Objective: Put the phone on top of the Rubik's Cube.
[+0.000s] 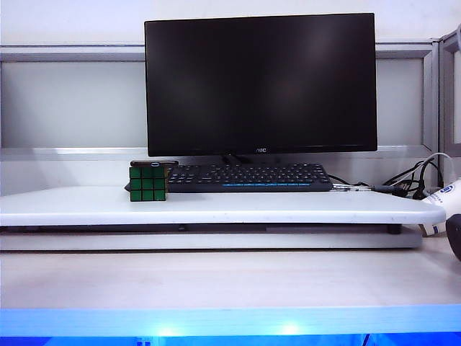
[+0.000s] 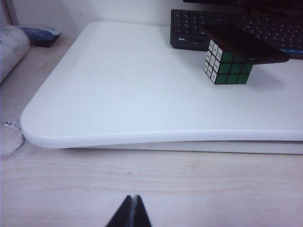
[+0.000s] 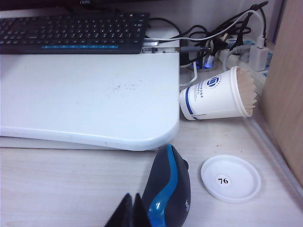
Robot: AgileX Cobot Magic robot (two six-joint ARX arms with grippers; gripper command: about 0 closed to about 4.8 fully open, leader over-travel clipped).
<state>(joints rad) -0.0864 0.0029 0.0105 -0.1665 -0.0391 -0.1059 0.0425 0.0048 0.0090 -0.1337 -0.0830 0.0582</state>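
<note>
Exterior view. A dark monitor (image 1: 261, 83) stands behind a black keyboard (image 1: 248, 176) on a white raised board (image 1: 216, 205), which rests on the pale wood tabletop (image 1: 216, 277). The Rubik's Cube (image 1: 148, 183) sits on the board just beside the keyboard's left end, green face forward; the phone (image 1: 154, 163) lies flat on top of it. A bundle of cables (image 1: 414, 180) and a paper cup (image 1: 441, 205) lie at the right edge. Neither arm shows clearly in this view.

Left wrist view. The left pincer (image 2: 131, 213) appears only as two dark fingertips pressed together (no gap, nothing between them), low over the bare tabletop (image 2: 151, 184) in front of the board (image 2: 118, 90). The cube (image 2: 226, 64) stands well apart from it, with the phone (image 2: 244, 43) resting across its top and overhanging to the right.

Right wrist view. The right pincer (image 3: 131, 213) is likewise closed and empty, low over the tabletop (image 3: 61, 184), just beside a blue-and-grey mouse (image 3: 168, 194). Near it lie a white round lid (image 3: 230, 178) marked 76, a paper cup (image 3: 218, 97) tipped on its side, tangled cables (image 3: 222, 42), and the keyboard (image 3: 73, 30) on the board (image 3: 90, 99).
</note>
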